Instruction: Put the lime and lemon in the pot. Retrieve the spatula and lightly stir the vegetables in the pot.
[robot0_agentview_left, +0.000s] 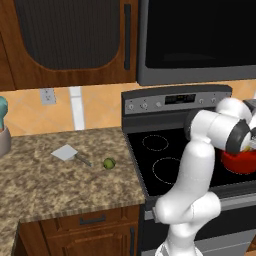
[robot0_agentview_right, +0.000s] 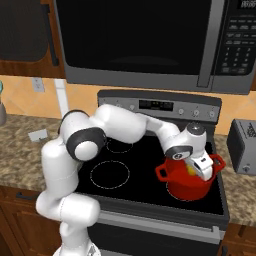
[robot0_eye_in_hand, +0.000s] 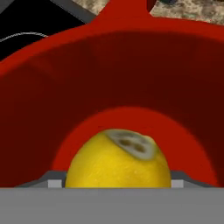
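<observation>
The gripper (robot0_agentview_right: 196, 170) hangs over the mouth of the pot (robot0_agentview_right: 189, 186), its jaws standing wide with the lemon (robot0_eye_in_hand: 118, 159) between them; whether the pads actually press the fruit cannot be told. In the hand view the one lemon sits between the jaws at the mouth of the red bowl, stem scar up, with the pot's inner wall curving all round it. The one pot stands on the stove (robot0_agentview_right: 125, 170) at its front right burner, near the stove's front edge, both side handles showing in the right base view.

The arm (robot0_agentview_right: 125, 127) rises from the base, bends at a raised elbow on the left and reaches across the cooktop to the right, the wrist turned down so the hand points into the pot.

Out on the worktop (robot0_agentview_left: 45, 180) to the left of the stove lies one lime (robot0_agentview_left: 109, 163), close to the worktop's right edge beside the stove. One spatula (robot0_agentview_left: 70, 154) lies flat just left of the lime, apart from it, pale blade toward the back left and dark handle pointing at the fruit.
</observation>
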